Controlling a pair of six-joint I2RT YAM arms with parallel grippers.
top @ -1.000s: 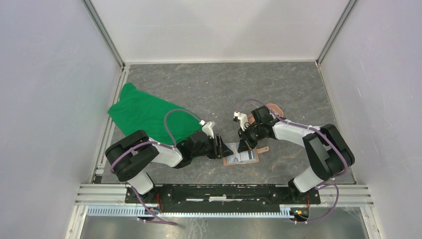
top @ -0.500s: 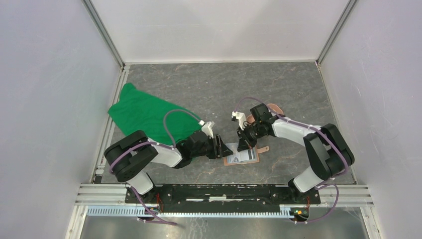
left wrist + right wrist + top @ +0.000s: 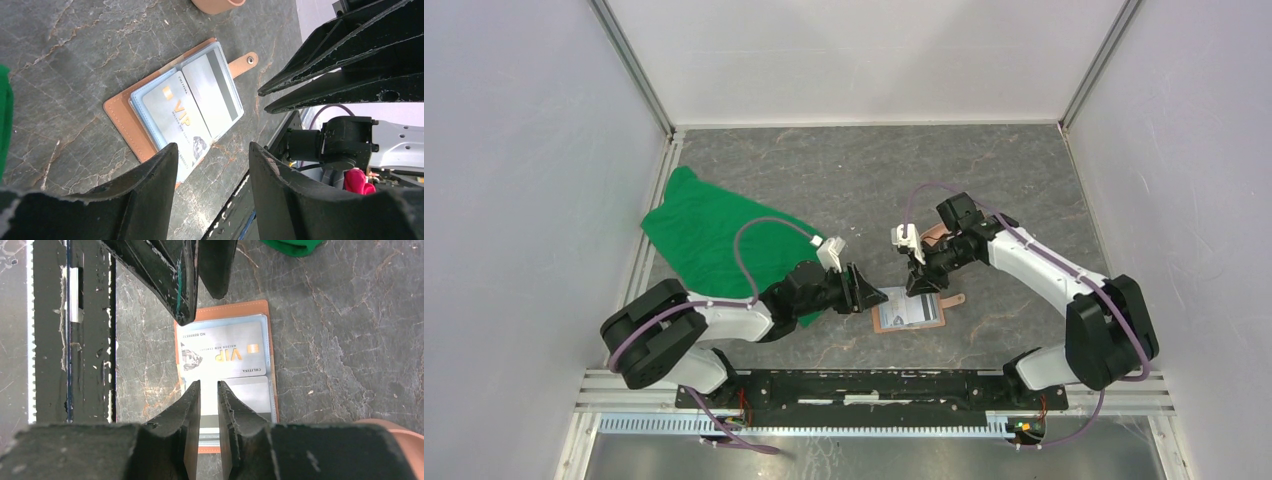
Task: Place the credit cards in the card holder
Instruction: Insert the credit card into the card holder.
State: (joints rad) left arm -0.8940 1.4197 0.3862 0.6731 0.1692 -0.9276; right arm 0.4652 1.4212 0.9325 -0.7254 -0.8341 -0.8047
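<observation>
While card holder lies open beneath it, right gripper barely parted, seemingly empty; left gripper released.

Wallet is lying open on the grey marbled desk, snap tab sticking out at its far end. In the blue pockets, one pale card says VIP and the one beside it has a dark stripe. The left hand hangs over it, fingers spread wide with nothing between them. The right hand pokes in beside the tab, its tips close together.
</observation>
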